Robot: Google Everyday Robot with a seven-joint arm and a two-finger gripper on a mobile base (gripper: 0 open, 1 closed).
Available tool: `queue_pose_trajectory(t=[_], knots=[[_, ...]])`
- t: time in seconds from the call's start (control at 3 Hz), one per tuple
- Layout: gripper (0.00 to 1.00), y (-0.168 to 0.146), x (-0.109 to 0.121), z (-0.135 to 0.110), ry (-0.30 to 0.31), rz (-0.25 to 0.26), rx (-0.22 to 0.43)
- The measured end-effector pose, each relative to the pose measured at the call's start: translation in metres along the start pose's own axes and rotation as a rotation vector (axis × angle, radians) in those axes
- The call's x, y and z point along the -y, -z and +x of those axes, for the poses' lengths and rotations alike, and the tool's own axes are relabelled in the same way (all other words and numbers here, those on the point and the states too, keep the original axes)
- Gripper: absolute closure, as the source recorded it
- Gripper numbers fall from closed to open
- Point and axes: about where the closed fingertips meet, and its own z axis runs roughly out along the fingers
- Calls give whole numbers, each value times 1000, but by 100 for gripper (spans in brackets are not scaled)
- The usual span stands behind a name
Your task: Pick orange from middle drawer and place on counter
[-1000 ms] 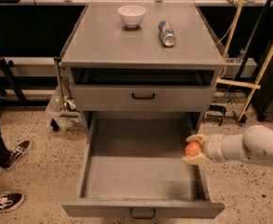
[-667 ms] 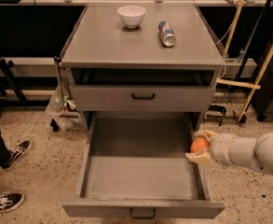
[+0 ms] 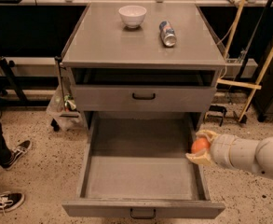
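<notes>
A: What is found changed over the last second?

B: The small, round, bright orange fruit (image 3: 200, 145) is seen slightly further right than a second ago. It is now held at the right wall of the wide, deep, matte grey middle drawer (image 3: 140, 176), which is pulled open with a bare floor. The fruit is carried by the cream two-finger gripper (image 3: 200, 147), reached in from the right on a pale, rounded arm.

A: And the fingers?

B: The fingers (image 3: 197, 158) are clamped on the orange, one above it and one below.

A: What is meant by that for the task?

B: The pick is judged done and the drawer all but cleared. The lift to the flat, matte grey worktop (image 3: 108, 45) of the cabinet is judged yet to be made, well above the fruit's present height.

A: How is the worktop laid out?

B: A small white bowl (image 3: 132, 16) and a silver-blue drink can (image 3: 167, 33) lying on its side are set towards the back, so the front part is left bare for the placing. The shallower upper grey drawer (image 3: 143, 97) is drawn out a little.

A: And the room?

B: A speckled floor (image 3: 38, 171) is seen, with dark sneakers (image 3: 5, 202) at the left edge and wooden poles (image 3: 265, 64) leaning at the right.
</notes>
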Motion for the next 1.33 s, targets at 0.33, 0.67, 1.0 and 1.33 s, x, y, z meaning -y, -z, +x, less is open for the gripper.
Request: queue_pose_trajectory(t=[0.33,0.67,1.0,1.33], knots=[[100,-5,5,-20,50,-10,28],[100,37,36,-89,188,100,94],[100,119,57,-196,350,284,142],[100,149,46,-239,428,334,121]])
